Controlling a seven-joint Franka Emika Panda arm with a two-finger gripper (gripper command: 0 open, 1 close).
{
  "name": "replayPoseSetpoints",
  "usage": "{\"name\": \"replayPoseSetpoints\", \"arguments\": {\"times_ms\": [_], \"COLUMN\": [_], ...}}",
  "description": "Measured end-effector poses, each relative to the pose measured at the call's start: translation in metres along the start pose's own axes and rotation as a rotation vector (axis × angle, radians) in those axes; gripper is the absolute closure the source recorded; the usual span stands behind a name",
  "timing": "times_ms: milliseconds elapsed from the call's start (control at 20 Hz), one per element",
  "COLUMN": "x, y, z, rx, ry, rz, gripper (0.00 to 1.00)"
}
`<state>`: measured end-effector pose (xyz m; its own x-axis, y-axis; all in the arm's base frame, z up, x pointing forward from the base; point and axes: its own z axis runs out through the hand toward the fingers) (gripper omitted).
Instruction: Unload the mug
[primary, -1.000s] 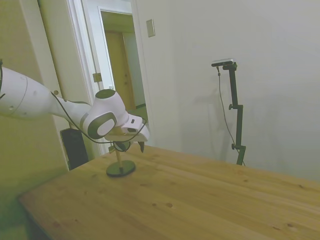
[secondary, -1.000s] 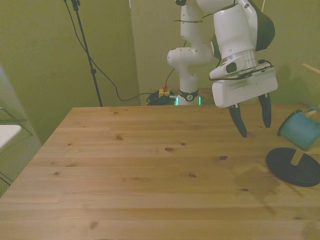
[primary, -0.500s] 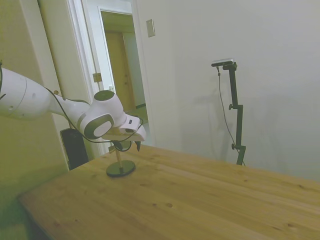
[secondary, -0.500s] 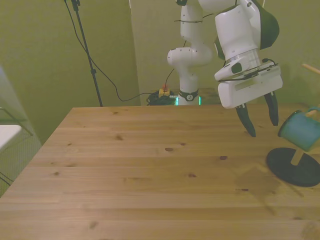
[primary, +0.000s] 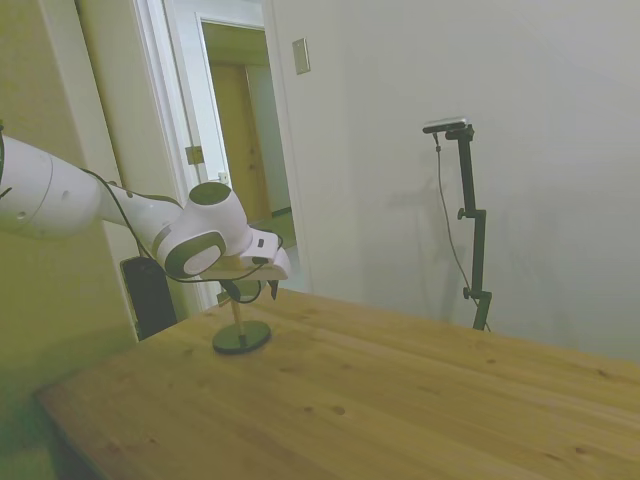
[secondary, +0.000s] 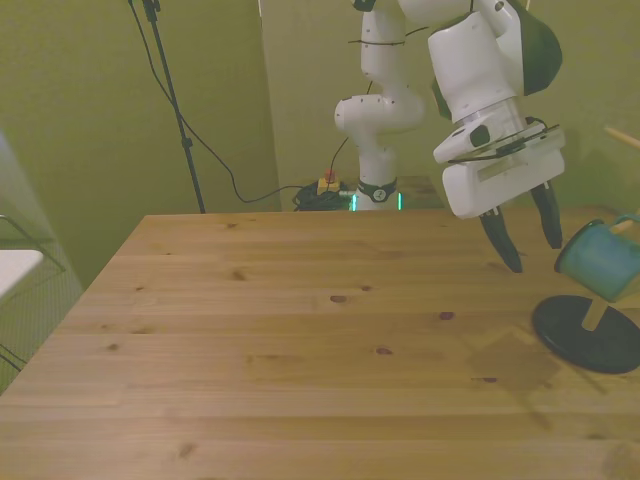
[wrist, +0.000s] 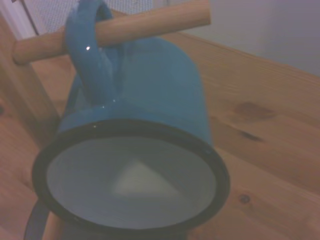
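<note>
- My gripper (secondary: 528, 243) is open, fingers spread wide, holding nothing.
- It hangs above the table (secondary: 300, 330), just beside the mug (secondary: 600, 260), on the mug's side toward the front view's left. Not touching it.
- Mug hangs tilted on the peg stand (secondary: 588, 335) at the front view's right edge, handle (wrist: 90, 55) looped over a wooden peg (wrist: 145, 24).
- Wrist view: mug fills the frame, blue body, dark rim, pale inside, mouth facing the camera.
- Stand's dark round base sits flat on the table, below the mug.
- Side view: gripper (primary: 268, 290) and mug (primary: 240, 291) overlap near the stand's post (primary: 238, 318); mug mostly hidden behind my wrist there.
- Open doorway (primary: 245, 150) in the wall behind.
</note>
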<state>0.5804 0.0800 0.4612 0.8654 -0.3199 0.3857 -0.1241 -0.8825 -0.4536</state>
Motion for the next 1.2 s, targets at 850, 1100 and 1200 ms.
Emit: {"name": "replayPoseSetpoints", "arguments": {"times_ms": [850, 1100, 1200], "x": [0.035, 0.043, 0.044], "y": [0.006, 0.003, 0.003], "z": [0.021, 0.039, 0.046], "rx": [0.128, 0.171, 0.186], "ry": [-0.011, -0.011, -0.018], "rz": [-0.241, -0.323, -0.353], "gripper": [0.00, 0.00, 0.00]}}
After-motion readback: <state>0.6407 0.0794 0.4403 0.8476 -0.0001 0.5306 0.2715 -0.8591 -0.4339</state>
